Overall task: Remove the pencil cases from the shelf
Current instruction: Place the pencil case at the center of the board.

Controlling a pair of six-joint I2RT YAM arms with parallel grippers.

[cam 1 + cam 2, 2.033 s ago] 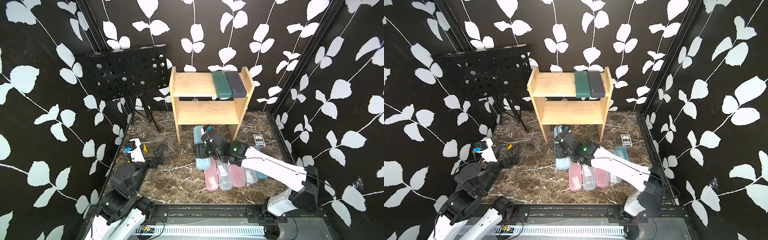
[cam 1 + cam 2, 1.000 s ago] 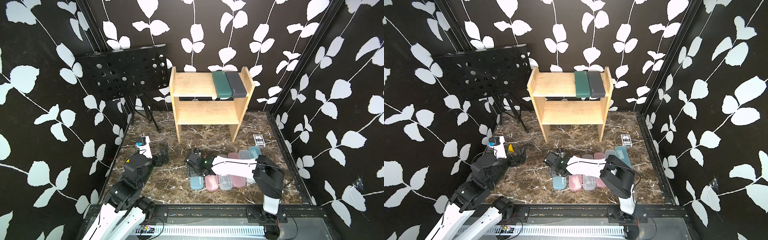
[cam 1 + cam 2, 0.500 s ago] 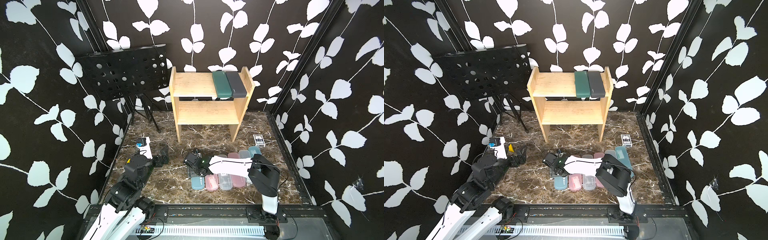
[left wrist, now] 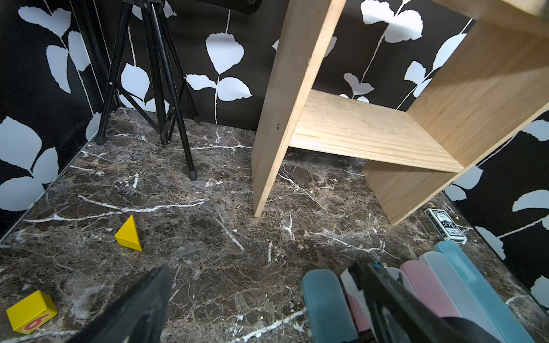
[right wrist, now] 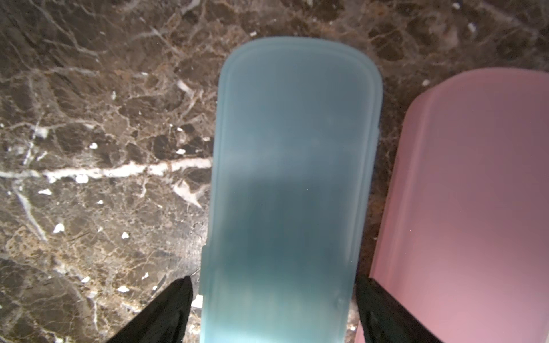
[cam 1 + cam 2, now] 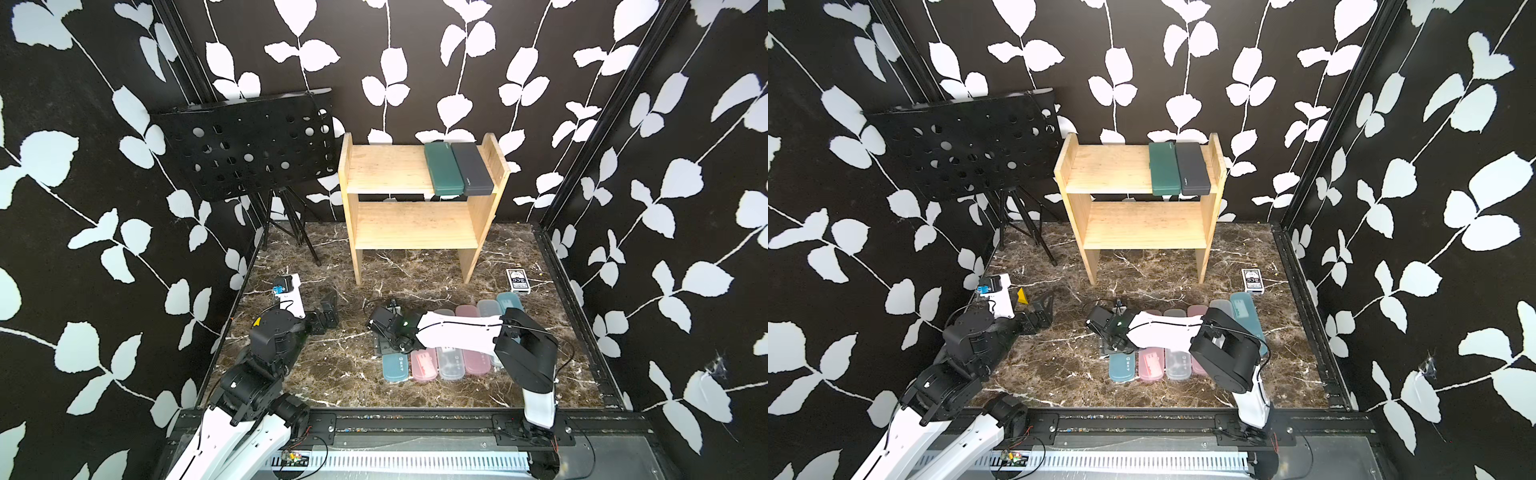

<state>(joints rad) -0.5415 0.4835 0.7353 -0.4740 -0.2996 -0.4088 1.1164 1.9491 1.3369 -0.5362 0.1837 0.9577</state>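
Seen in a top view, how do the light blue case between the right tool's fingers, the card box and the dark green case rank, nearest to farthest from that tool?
1. Light blue case, on the floor, straddled by the right tool.
2. Card box, on the floor, back right.
3. Dark green case, on the shelf's top board.

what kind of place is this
Probably a staged robot test booth, not a real room: black leaf-print walls box in a marble-look floor, and the right arm stands on a metal rail.
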